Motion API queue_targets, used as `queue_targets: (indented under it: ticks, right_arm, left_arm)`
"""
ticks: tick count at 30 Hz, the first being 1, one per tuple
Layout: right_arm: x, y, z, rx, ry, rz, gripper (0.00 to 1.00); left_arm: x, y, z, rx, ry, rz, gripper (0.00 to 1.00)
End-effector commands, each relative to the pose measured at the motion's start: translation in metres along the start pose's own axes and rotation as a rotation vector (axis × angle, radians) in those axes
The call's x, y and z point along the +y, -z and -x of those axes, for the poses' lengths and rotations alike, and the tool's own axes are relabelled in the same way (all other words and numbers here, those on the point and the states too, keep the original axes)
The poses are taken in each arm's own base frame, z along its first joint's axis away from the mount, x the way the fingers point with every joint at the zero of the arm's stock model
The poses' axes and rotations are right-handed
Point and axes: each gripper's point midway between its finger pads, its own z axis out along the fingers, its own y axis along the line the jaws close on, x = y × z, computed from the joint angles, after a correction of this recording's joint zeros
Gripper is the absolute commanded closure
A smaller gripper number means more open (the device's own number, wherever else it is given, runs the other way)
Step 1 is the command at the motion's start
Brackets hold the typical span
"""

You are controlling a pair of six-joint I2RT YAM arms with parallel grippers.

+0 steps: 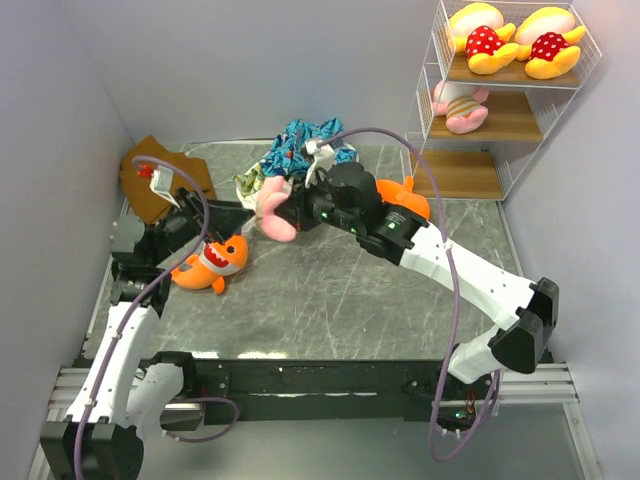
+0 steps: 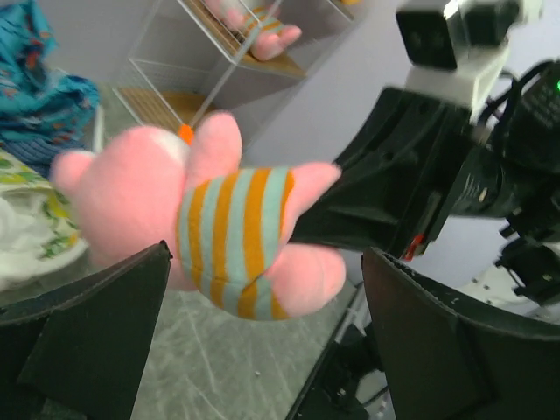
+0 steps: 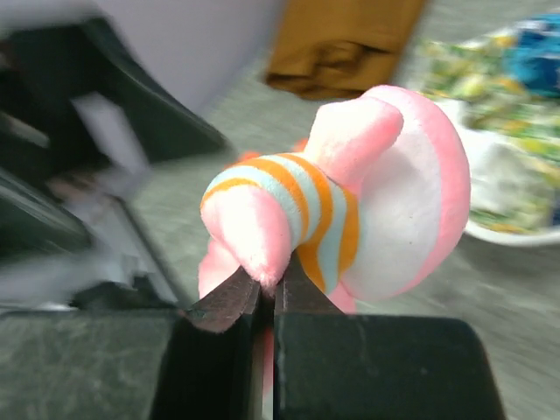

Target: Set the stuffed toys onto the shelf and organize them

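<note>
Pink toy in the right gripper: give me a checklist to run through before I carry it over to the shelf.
1. Hold: right gripper shut on pink toy, ok.
2. Grip security: cannot tell, only a small tip of plush is pinched.
3. Handover: left gripper open, ok.
4. Room on shelf: middle board has bare space beside the other pink toy, ok.

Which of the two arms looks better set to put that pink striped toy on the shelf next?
Probably the right. The right gripper is shut on the pink striped toy, and the shelf stands at the far right. The left gripper is open, gripping nothing, farther from the shelf.
</note>
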Motion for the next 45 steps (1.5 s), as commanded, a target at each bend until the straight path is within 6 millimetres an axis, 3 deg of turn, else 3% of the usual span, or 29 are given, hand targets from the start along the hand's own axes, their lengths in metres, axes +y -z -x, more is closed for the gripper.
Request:
queue_targets:
  ticks: [1,2,3,5,6,8,9,15,19,22,28,29,34,37,39,41,45]
  right_arm:
    - [-0.031,0.040,0.001,0.018,0.270,-0.128,0.97]
    - [-0.032,0.044,-0.006,0.054,0.349,-0.106,0.96]
    - [-0.040,0.048,-0.026,0.123,0.375,-0.118,0.94]
    - [-0.047,0.055,-0.043,0.173,0.509,-0.118,0.93]
    - [-0.060,0.057,-0.066,0.224,0.559,-0.143,0.92]
    - [-0.065,0.064,-0.083,0.249,0.686,-0.147,0.90]
    - [-0.080,0.067,-0.102,0.299,0.733,-0.185,0.89]
    - [-0.120,0.071,-0.168,0.496,1.077,-0.222,0.92]
    - [-0.141,0.066,-0.197,0.595,1.254,-0.223,0.97]
    - [-0.143,0.067,-0.218,0.602,1.350,-0.164,0.96]
    - [-0.133,0.084,-0.257,0.699,1.323,-0.010,0.75]
    - [-0.131,0.088,-0.259,0.725,1.311,0.006,0.66]
    - [-0.113,0.095,-0.260,0.740,1.185,0.046,0.52]
    - [-0.096,0.096,-0.245,0.665,1.096,0.035,0.45]
    - [-0.078,0.099,-0.231,0.615,1.028,0.059,0.35]
    - [-0.059,0.100,-0.217,0.557,0.932,0.081,0.33]
    - [-0.040,0.100,-0.189,0.447,0.724,0.010,0.34]
  left_arm:
    - [-0.005,0.001,0.034,-0.048,-0.105,0.135,0.04]
    - [0.012,0.004,0.037,-0.066,-0.082,0.232,0.04]
    - [0.018,0.006,0.042,-0.084,-0.115,0.269,0.04]
    - [0.035,0.015,0.048,-0.132,-0.125,0.382,0.04]
    - [0.042,0.020,0.051,-0.150,-0.154,0.425,0.04]
    - [0.048,0.032,0.057,-0.197,-0.181,0.497,0.04]
    - [0.060,0.042,0.061,-0.237,-0.194,0.580,0.04]
    - [0.081,0.084,0.072,-0.371,-0.277,0.787,0.04]
    - [0.071,0.086,0.071,-0.387,-0.289,0.754,0.04]
    - [0.072,0.088,0.073,-0.391,-0.290,0.769,0.04]
    - [0.072,0.093,0.074,-0.407,-0.288,0.786,0.04]
    - [0.073,0.092,0.073,-0.402,-0.283,0.785,0.04]
    - [0.072,0.094,0.074,-0.410,-0.285,0.790,0.04]
    - [0.071,0.095,0.075,-0.414,-0.288,0.793,0.04]
    - [0.072,0.095,0.074,-0.413,-0.285,0.795,0.04]
    - [0.073,0.095,0.074,-0.412,-0.284,0.798,0.04]
    - [0.072,0.096,0.074,-0.412,-0.285,0.800,0.04]
